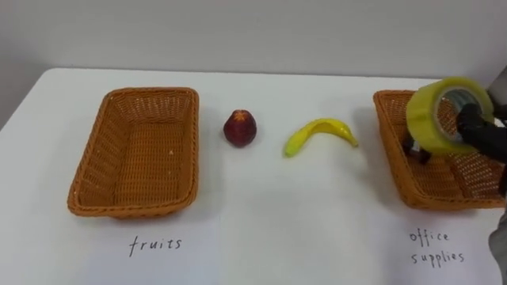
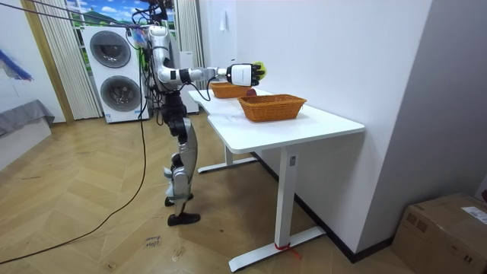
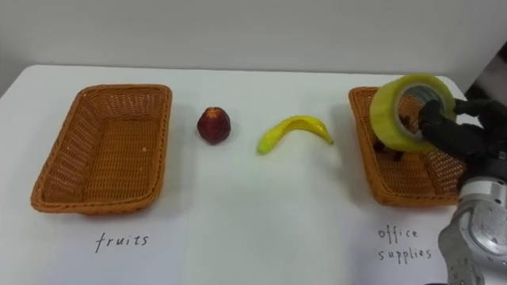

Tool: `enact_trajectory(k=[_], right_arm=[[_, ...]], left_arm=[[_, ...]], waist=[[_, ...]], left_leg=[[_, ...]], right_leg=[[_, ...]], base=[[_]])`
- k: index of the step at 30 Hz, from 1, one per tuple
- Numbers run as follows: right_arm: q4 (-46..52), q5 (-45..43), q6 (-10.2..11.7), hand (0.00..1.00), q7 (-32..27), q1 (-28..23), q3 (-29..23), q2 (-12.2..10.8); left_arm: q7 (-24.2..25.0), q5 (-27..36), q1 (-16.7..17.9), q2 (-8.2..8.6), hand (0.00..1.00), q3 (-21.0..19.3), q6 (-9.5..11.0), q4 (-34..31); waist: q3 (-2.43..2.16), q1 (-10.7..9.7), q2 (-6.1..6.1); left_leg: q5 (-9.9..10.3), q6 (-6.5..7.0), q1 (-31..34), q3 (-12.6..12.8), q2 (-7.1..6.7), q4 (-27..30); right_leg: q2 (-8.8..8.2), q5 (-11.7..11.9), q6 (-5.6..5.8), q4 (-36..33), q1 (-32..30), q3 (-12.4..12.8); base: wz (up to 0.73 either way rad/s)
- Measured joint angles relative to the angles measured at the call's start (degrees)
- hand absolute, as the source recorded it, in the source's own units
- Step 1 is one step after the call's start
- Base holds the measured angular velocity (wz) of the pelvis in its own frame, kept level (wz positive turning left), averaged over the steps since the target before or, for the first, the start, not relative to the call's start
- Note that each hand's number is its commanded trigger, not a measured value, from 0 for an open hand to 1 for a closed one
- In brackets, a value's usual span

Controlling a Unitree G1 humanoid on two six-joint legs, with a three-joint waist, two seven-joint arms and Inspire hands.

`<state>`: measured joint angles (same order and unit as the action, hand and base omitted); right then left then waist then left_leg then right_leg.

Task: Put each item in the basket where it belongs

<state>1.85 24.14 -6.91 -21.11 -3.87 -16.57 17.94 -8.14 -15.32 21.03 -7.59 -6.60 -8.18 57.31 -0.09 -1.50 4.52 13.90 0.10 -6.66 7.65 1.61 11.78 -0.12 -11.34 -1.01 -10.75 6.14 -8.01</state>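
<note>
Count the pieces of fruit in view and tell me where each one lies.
2. The red fruit lies on the table just right of the fruits basket; the banana lies between it and the office supplies basket. The tape roll hides part of that basket.

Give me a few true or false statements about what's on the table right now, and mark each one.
1. The right hand holds a yellow tape roll above the office supplies basket. True.
2. The banana is already in the fruits basket. False: the banana lies on the table between the two baskets.
3. The red fruit lies on the table to the left of the banana. True.
4. The tape roll lies flat on the table. False: it is held up in the right hand.
</note>
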Motion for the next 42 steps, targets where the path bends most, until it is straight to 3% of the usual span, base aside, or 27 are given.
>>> enact_trajectory(k=[9, 18, 19, 21, 24, 29, 31, 33, 36, 37, 42], right_arm=[[-1.65, -0.03, 0.00, 1.00, -1.25, 0.00, -0.01, 0.33], [-1.83, -0.34, 0.00, 1.00, -1.44, 0.00, -0.02, 0.68], [-1.96, -0.39, 0.00, 0.96, -1.49, 0.00, -0.02, 0.68], [-2.80, -2.21, 0.00, 0.79, -1.48, 0.00, -0.03, 0.68], [-4.09, -3.63, 0.00, 0.73, -1.33, 0.00, -0.03, 0.69], [-4.21, -4.71, 0.00, 0.72, -1.19, 0.00, -0.04, 0.70], [-4.26, -4.74, 0.00, 0.67, -1.23, -0.01, -0.04, 0.70], [-4.28, -4.94, 0.00, 0.56, -1.22, 0.00, -0.04, 0.70], [-4.28, -5.71, 0.00, 0.05, -1.22, -0.01, -0.04, 0.70], [-4.27, -5.89, 0.00, 0.00, -1.20, 0.00, -0.04, 0.70], [-4.27, -6.27, 0.02, 0.00, -1.21, 0.09, -0.31, 0.74]], left_arm=[[-0.02, -0.03, 0.00, -0.34, 0.00, 0.04, -0.06, -0.01], [-0.02, -0.06, -0.05, -0.85, 0.00, 0.02, -0.01, 0.01], [-0.02, -0.06, -0.06, -0.85, 0.00, 0.02, -0.01, 0.01], [-0.01, 0.03, -0.07, -0.85, 0.00, 0.02, 0.03, 0.05], [-0.02, 0.11, -0.07, -0.84, 0.00, 0.05, 0.02, 0.05], [-0.05, 0.09, -0.07, -0.88, 0.00, 0.04, 0.00, 0.00], [-0.07, 0.08, -0.06, -0.87, 0.00, 0.04, -0.02, 0.00], [-0.11, 0.11, -0.06, -0.88, 0.00, 0.04, -0.02, 0.00], [-0.15, 0.09, -0.08, -0.88, 0.00, 0.04, -0.02, -0.02], [-0.16, 0.09, -0.07, -0.88, 0.00, 0.04, -0.02, -0.01], [-0.17, 0.10, -0.08, -0.89, 0.00, 0.06, 0.01, 0.00]], waist=[[0.11, -0.60, 1.45], [0.15, -1.24, 0.80], [0.13, -1.30, 0.76], [0.12, -1.50, 0.75], [0.15, -1.53, 0.82], [0.16, -1.63, 0.74], [0.16, -1.63, 0.67], [0.15, -1.68, 0.60], [0.12, -1.79, 0.46], [0.12, -1.80, 0.47], [0.08, -1.76, 0.80]], left_leg=[[0.01, 0.01, 0.07, 0.17, 0.03, 0.03], [0.02, 0.00, 0.10, 0.19, 0.09, -0.19], [0.02, 0.00, 0.10, 0.19, 0.09, -0.19], [0.02, 0.00, 0.08, 0.19, 0.09, -0.16], [0.02, 0.00, 0.08, 0.32, 0.10, -0.16], [0.02, -0.01, 0.09, 0.35, 0.18, -0.24], [0.02, -0.01, 0.12, 0.35, 0.20, -0.37], [0.02, -0.02, 0.11, 0.39, 0.21, -0.44], [0.02, -0.02, 0.10, 0.41, 0.21, -0.47], [0.02, -0.02, 0.10, 0.41, 0.21, -0.47], [0.02, -0.02, 0.05, 0.44, 0.21, -0.44]], right_leg=[[-0.01, -0.01, -0.01, 0.07, -0.34, 0.14], [0.09, 0.00, -0.01, -0.01, -0.45, 0.16], [0.09, 0.00, -0.01, -0.03, -0.46, 0.16], [0.07, 0.00, -0.01, -0.07, -0.45, 0.10], [0.05, 0.00, -0.01, -0.11, -0.47, 0.13], [0.10, 0.01, -0.03, -0.15, -0.50, 0.12], [0.12, 0.02, -0.04, -0.17, -0.47, 0.12], [0.13, 0.02, -0.04, -0.18, -0.49, 0.13], [0.14, 0.02, -0.04, -0.17, -0.50, 0.14], [0.14, 0.02, -0.04, -0.17, -0.51, 0.14], [0.13, 0.02, -0.04, -0.20, -0.44, 0.12]], base=[[0.00], [0.00], [0.00], [0.00], [0.00], [0.00], [0.00], [0.00], [0.00], [0.00], [0.00]])
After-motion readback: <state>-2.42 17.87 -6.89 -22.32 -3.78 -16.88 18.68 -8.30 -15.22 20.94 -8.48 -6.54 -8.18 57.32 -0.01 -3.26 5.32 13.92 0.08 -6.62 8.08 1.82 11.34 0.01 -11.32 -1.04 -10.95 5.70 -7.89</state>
